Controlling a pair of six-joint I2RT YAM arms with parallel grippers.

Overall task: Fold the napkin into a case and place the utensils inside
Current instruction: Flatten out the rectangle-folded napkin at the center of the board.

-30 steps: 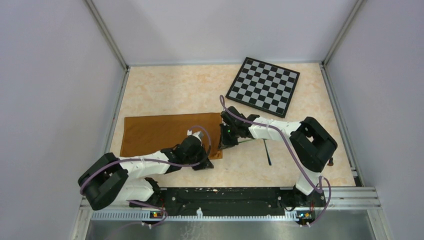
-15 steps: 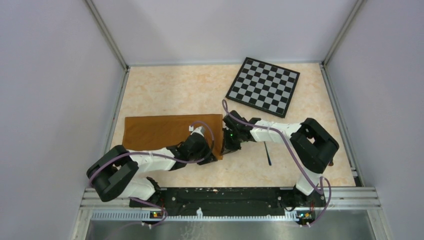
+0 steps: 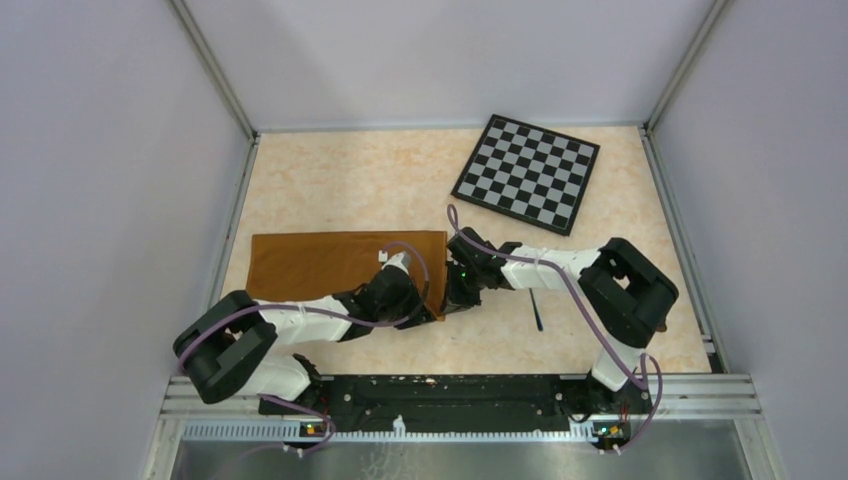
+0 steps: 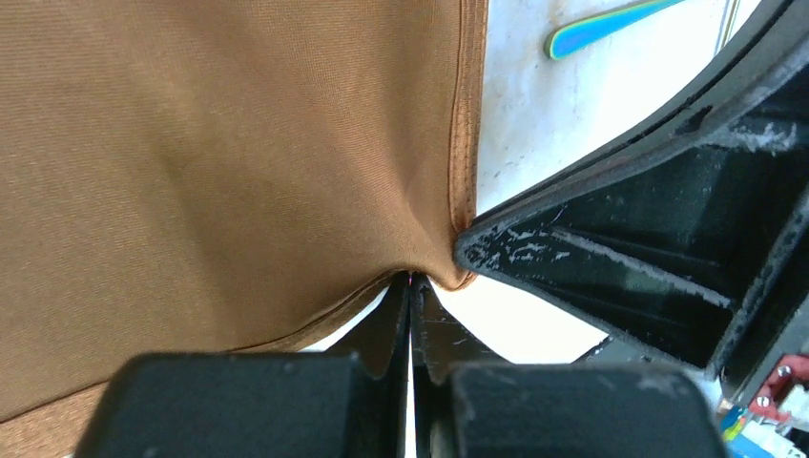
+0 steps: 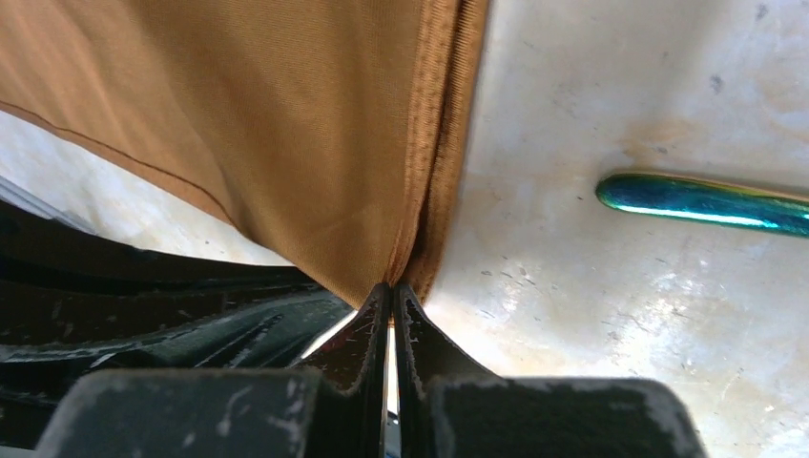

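The rust-brown napkin [image 3: 310, 265] lies as a wide rectangle on the left of the table. My left gripper [image 3: 428, 310] is shut on its near right corner, and the cloth puckers at the closed tips [image 4: 412, 280]. Close beside it, my right gripper [image 3: 450, 296] is shut on the napkin's right hem [image 5: 392, 286], where two layers [image 5: 434, 143] show. Two slim utensils lie on the table right of the grippers. An iridescent blue-green handle [image 5: 706, 202] shows in the right wrist view and at the top of the left wrist view [image 4: 611, 24]. The case is not in view.
A black-and-grey checkered board [image 3: 527, 173] lies tilted at the back right. Metal rails border the table on both sides. The right gripper's black finger [image 4: 611, 258] crowds the left wrist view. The left gripper's body [image 5: 162, 324] fills the lower left of the right wrist view.
The left arm has reached further right, bringing its gripper onto the napkin's near right corner. The right gripper has shifted slightly nearer. Both stayed shut.
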